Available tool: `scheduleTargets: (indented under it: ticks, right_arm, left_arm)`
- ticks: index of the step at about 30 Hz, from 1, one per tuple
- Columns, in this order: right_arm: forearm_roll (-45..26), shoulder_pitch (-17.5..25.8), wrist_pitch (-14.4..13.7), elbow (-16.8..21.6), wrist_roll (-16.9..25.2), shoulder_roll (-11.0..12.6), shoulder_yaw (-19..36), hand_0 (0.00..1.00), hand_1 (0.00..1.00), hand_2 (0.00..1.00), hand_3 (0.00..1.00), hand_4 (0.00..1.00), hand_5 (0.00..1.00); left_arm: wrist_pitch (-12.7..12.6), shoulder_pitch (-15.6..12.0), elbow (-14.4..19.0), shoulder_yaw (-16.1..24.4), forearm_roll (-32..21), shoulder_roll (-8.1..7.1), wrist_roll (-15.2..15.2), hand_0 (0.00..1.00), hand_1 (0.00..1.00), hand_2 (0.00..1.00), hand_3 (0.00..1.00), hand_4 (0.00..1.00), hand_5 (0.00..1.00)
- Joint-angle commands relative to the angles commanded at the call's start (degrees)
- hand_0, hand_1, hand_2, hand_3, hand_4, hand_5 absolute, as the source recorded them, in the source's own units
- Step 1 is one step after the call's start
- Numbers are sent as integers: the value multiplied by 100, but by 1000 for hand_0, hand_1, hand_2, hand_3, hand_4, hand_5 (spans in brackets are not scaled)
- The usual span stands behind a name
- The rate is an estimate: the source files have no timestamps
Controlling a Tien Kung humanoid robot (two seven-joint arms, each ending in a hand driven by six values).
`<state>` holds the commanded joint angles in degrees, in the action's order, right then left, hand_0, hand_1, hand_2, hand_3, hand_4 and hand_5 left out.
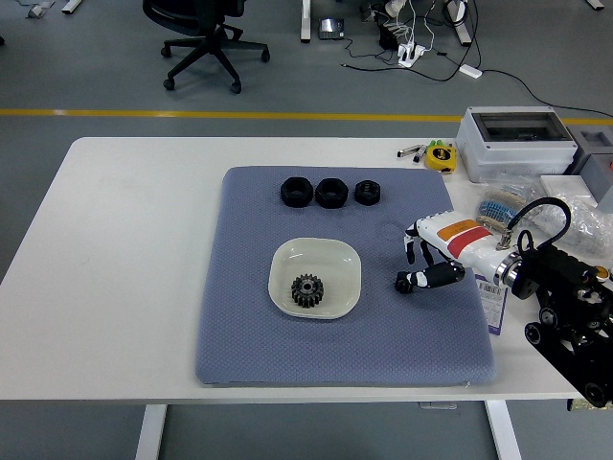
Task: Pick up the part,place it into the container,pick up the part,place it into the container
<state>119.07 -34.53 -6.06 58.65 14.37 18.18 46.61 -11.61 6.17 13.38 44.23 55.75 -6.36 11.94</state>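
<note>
Three black nut-like parts lie in a row at the far side of the blue-grey mat: one on the left (296,192), one in the middle (331,193) and a smaller one on the right (368,192). A white dish (340,257) sits in the mat's middle with a dark gear (307,290) in it. My right hand (418,261) hovers over the mat to the right of the dish. Its fingers are curled shut. The left arm is out of view.
A grey electrical box (514,140), a yellow tape measure (441,155), pens and plastic bags of small parts (508,206) crowd the table's right side. The blue-grey mat (239,326) covers the table's middle. An office chair stands on the floor behind.
</note>
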Motion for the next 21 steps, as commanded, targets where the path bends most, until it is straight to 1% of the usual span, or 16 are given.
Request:
scheduleTargets:
  ticks: [2,4,5,6,11,12,17,18,21]
  right_arm:
    - [-27,11,108,99,12,27,101,60,142,271,498,823,385]
    - [12,8,311,165,-5,52,165,60,142,271,498,823,385]
    - [97,3,461,206,-18,72,196,60,142,271,498,823,385]
    - [142,1,531,228,-15,86,211,234,343,519,596,998,517]
    - [355,44,698,238,-40,122,302,234,343,519,596,998,517]
    - [398,58,700,228,-39,136,303,412,528,697,684,998,525]
    - [463,133,660,173,-1,173,281,412,528,697,684,998,525]
    - [450,146,640,155,6,169,269,408,525,643,652,998,422]
    - [417,170,558,87,15,144,224,408,525,643,652,998,422]
  left_arm:
    - [-1,2,0,-4,-11,0,-3,691,696,737,580,648,617]
    - [3,0,0,-4,-13,-3,-4,691,696,737,580,648,617]
    - [6,1,0,-5,-7,-4,-5,691,696,737,580,648,617]
    - [7,2,0,-1,1,-4,-4,691,694,738,580,647,615]
    - [4,5,0,-16,-22,-5,-9,691,694,738,580,647,615]
    - [2,7,-1,-19,-27,-4,-10,691,694,736,580,648,615]
    - [-10,5,-4,-29,-61,-1,-18,691,694,736,580,648,615]
    - [-9,5,-4,-27,-55,1,-16,691,694,736,580,648,615]
    - [-9,2,-4,-23,-43,6,-12,691,694,736,580,648,615]
